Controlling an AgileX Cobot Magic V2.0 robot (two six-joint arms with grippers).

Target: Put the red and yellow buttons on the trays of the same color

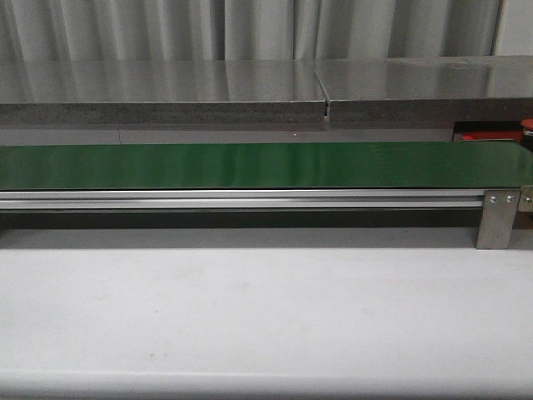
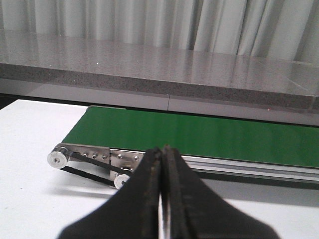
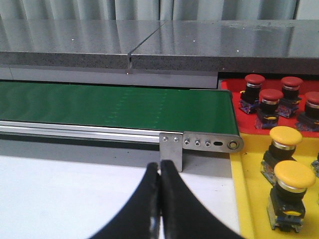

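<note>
Both tools, left tool and right tool, closed and empty; green belt ahead; red buttons on red tray, yellow buttons on yellow tray.

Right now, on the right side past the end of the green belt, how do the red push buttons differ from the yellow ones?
The red buttons have dark red caps; the yellow buttons have bright yellow caps. The red ones stand on the red tray, the yellow ones on the yellow tray. Four red ones show, only two yellow. Both kinds stand upright with mushroom caps on dark bodies, each already on its matching colour. Neither gripper touches any.
</note>
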